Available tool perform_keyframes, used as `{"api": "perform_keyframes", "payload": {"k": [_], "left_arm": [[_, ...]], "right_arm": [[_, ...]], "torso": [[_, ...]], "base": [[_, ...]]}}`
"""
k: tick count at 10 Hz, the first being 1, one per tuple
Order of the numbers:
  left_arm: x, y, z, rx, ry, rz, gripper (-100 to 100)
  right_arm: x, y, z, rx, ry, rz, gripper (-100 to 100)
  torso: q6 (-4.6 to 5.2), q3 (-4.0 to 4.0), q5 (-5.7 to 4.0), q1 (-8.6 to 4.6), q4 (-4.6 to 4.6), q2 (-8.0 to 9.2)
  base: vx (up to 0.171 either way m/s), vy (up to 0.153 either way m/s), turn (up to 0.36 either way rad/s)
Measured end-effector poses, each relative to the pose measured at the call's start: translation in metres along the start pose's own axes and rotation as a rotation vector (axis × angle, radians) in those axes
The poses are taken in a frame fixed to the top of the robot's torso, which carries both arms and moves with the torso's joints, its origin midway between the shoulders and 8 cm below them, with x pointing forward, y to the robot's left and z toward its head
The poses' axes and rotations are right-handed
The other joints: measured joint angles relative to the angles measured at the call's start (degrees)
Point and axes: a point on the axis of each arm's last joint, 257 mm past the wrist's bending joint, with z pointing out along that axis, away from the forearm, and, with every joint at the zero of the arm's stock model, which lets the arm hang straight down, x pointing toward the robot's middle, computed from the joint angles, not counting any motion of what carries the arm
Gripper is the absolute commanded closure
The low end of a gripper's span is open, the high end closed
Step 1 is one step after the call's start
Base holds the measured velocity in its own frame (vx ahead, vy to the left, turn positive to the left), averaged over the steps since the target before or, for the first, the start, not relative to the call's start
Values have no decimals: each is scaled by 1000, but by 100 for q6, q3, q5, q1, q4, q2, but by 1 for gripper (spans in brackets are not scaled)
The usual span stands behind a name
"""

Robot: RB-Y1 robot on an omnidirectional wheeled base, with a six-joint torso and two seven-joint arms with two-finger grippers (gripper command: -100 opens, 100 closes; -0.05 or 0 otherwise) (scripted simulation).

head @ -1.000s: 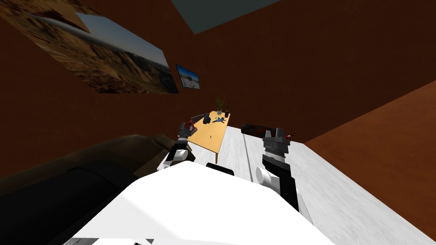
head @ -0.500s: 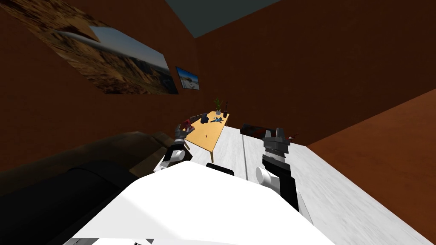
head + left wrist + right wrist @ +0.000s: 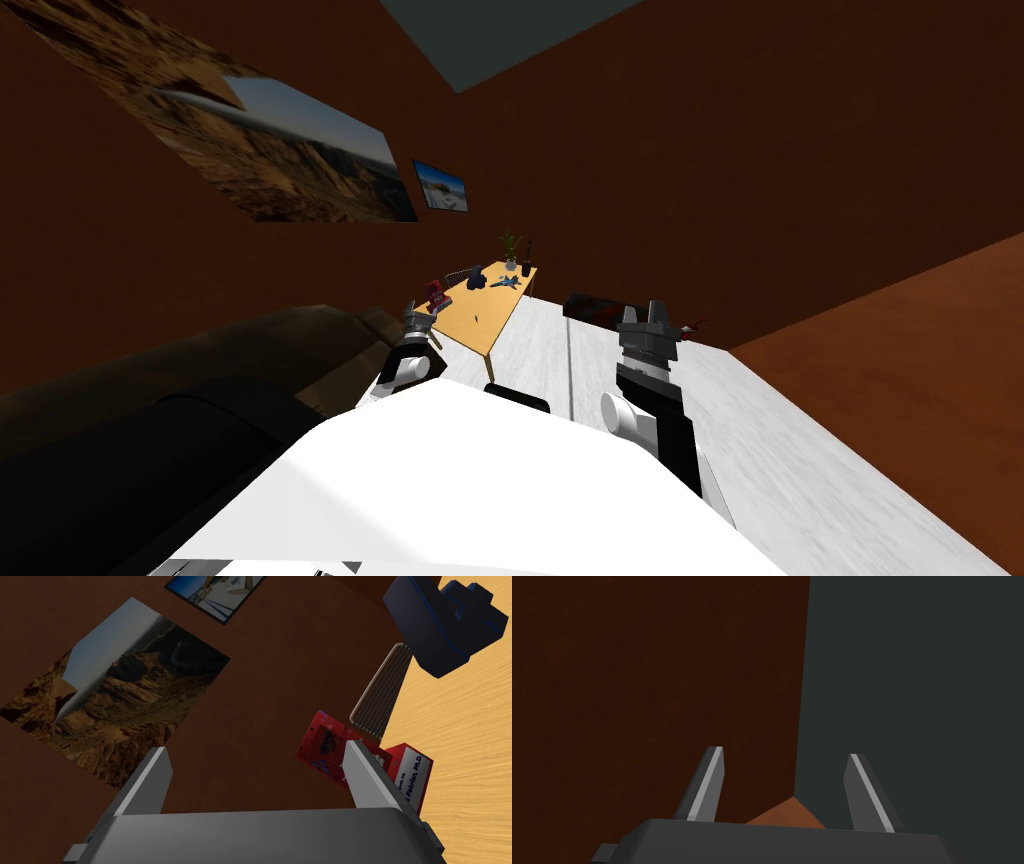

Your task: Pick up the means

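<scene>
The dark sofa (image 3: 200, 400) fills the left side, and pale floor (image 3: 780, 430) runs open on the right up to the brown walls. Between them stands one wooden counter (image 3: 490, 318), its near corner just ahead of me and its left edge close to the sofa. That leaves a narrow gap there and wide room on the floor side. Two pictures hang on the left wall, a large landscape (image 3: 290, 150) and a small one (image 3: 441, 186). The left arm reaches forward and low over the gap beside the counter's left edge. The right arm is raised over the floor with its forearm upright, well apart from the counter. The left hand (image 3: 256, 748) is spread wide and grips nothing. The right hand (image 3: 645, 310) is likewise wide and empty. One long dark box (image 3: 598, 307) lies on the floor past the counter. On the counter sit one dark blue block (image 3: 442, 621), one wire rack (image 3: 380, 696) at the edge, one potted plant (image 3: 511, 248), one blue toy plane (image 3: 507, 282) and one dark bottle (image 3: 527, 264). The single red book (image 3: 322, 746) sits at the counter's left edge next to the rack, partly past the rim. It shows partly inside the left hand's gap, with one finger (image 3: 365, 776) crossing in front of it. I cannot tell whether that finger touches it.
</scene>
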Motion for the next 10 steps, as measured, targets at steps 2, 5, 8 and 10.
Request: {"api": "perform_keyframes", "payload": {"k": [2, 5, 8, 10], "left_arm": [[-29, 1, -1, -5, -55, -45, -100], [-92, 14, -15, -5, -190, -160, -100], [-143, 27, -33, -1, -312, -278, -100], [-175, 35, -53, 10, -397, -358, -100]], "right_arm": [[0, 0, 0, 0, 0, 0, 0], [0, 0, 0, 0, 0, 0, 0], [0, 0, 0, 0, 0, 0, 0], [0, 0, 0, 0, 0, 0, 0]], "torso": [[0, -9, -1, -5, -4, -15], [-2, -29, -12, -60, -11, -52], [-2, -34, -1, -8, -13, -60], [2, -39, -3, 0, -16, -65]], "base": [[90, -182, 63], [165, -275, 122], [199, -192, 105], [160, -137, 56]]}}
